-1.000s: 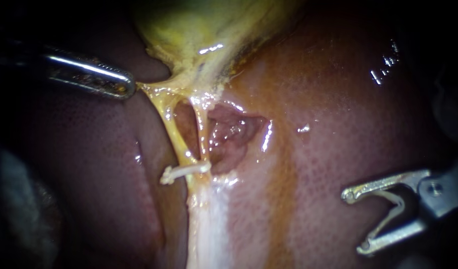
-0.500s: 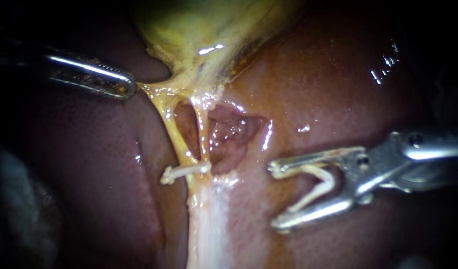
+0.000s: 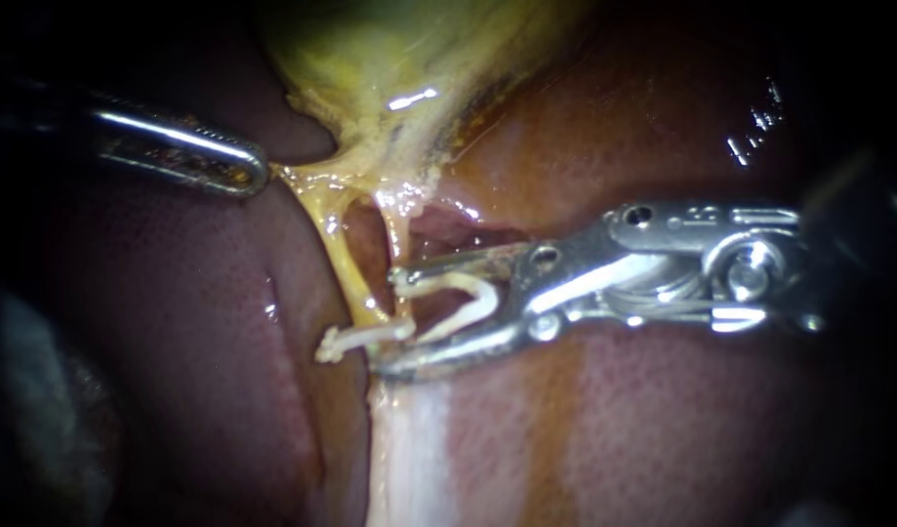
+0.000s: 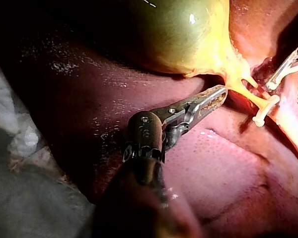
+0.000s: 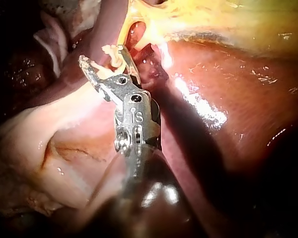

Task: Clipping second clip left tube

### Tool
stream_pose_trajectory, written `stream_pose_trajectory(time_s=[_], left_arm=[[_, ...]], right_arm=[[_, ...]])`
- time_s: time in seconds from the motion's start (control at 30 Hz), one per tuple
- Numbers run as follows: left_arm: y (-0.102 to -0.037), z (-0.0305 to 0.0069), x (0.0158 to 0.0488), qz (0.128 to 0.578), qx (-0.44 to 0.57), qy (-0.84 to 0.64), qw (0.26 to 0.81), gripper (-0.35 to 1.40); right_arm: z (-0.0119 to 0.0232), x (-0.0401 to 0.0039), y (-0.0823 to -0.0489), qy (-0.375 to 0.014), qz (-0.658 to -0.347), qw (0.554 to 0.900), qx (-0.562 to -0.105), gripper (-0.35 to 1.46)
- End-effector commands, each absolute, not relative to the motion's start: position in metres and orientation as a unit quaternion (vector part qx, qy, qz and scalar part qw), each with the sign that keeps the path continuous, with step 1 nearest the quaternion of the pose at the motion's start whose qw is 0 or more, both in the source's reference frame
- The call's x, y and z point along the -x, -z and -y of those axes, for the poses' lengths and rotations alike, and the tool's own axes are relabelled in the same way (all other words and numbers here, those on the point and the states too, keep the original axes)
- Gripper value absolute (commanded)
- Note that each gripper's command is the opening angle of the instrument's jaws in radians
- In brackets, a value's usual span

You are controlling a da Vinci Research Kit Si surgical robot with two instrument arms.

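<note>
Two thin yellow tubes run down from the gallbladder: the left tube and the right tube. A white clip sits across them low down. My left instrument comes in at the upper left, its jaws shut on yellow tissue at the gallbladder's neck; it shows as well in the left wrist view. My right instrument holds an open white clip between its spread jaws. Its tips reach the tubes beside the placed clip. I cannot tell whether a tube lies between them.
Dark red liver surrounds the tubes, with a raw hollow behind the right instrument's upper jaw. A pale band of tissue runs down below the clip. Grey-white cloth lies beside the liver in the left wrist view.
My right instrument has travelled left and upward across the liver, from the lower right to the tubes, carrying its open clip. The left instrument and the placed clip have stayed put.
</note>
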State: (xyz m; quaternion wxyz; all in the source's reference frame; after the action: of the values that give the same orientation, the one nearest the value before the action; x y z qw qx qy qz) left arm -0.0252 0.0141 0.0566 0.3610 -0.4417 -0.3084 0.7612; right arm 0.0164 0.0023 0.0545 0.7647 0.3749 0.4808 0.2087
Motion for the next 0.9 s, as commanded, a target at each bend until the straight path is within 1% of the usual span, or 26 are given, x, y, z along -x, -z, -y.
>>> stream_pose_trajectory(time_s=[0.03, 0.3, 0.43, 0.67, 0.9], left_arm=[[-0.0566, -0.0141, 0.0252, 0.308, 0.442, -0.761, 0.361, -0.35], [-0.0566, -0.0140, 0.0253, 0.308, 0.442, -0.761, 0.361, -0.35], [-0.0566, -0.0140, 0.0253, 0.308, 0.442, -0.761, 0.361, -0.35], [-0.0566, -0.0140, 0.0253, 0.308, 0.442, -0.761, 0.361, -0.35], [-0.0566, -0.0140, 0.0255, 0.307, 0.442, -0.761, 0.362, -0.35]], right_arm=[[-0.0023, -0.0164, -0.0550, -0.211, -0.480, 0.765, -0.375, 0.48], [-0.0010, -0.0167, -0.0588, -0.226, -0.471, 0.763, -0.380, 0.48], [-0.0003, -0.0167, -0.0601, -0.232, -0.467, 0.763, -0.383, 0.48], [-0.0004, -0.0170, -0.0613, -0.238, -0.469, 0.760, -0.383, 0.48], [-0.0004, -0.0193, -0.0616, -0.243, -0.476, 0.750, -0.390, 0.48]])
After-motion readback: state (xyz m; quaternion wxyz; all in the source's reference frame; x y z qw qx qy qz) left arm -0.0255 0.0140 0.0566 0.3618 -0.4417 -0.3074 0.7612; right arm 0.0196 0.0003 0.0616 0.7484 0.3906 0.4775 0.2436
